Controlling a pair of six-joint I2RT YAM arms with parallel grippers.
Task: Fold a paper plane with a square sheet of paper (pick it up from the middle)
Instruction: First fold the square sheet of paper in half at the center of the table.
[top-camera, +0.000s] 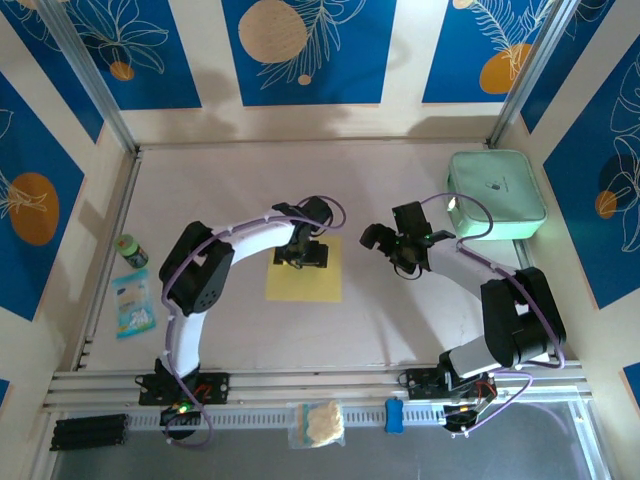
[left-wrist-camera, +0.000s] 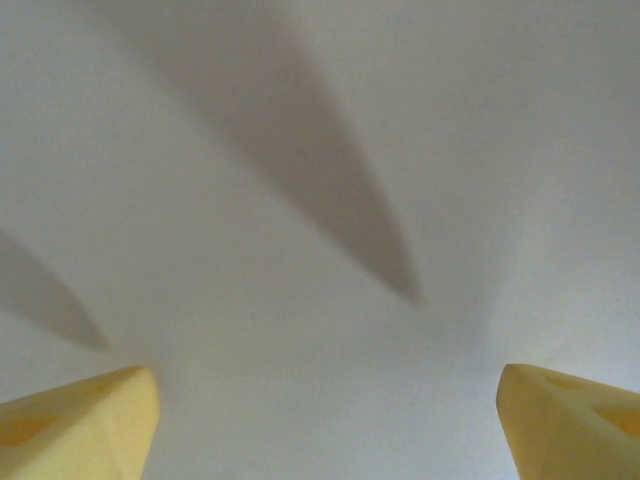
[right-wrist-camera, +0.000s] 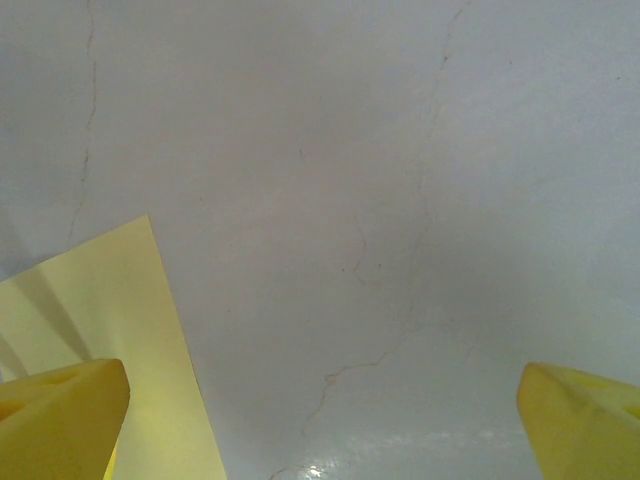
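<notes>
Top external: square sheet of paper flat at table centre, unfolded. Left pincer over its 12 o'clock edge, right pincer off its 2 o'clock corner. Both spread wide, empty. (Lee)

Pickup step, I'd say. Next: centre over the sheet, pinch its middle. Any labels? (Kim)

Mint-green case logo, packet print: unreadable. (Lee)

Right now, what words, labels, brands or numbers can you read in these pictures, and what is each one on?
Nothing can be read as text.
Mint-green rounded case: small dark mark on its lid, too small to read.
Blue-and-white flat packet: print too blurred to read.
</notes>
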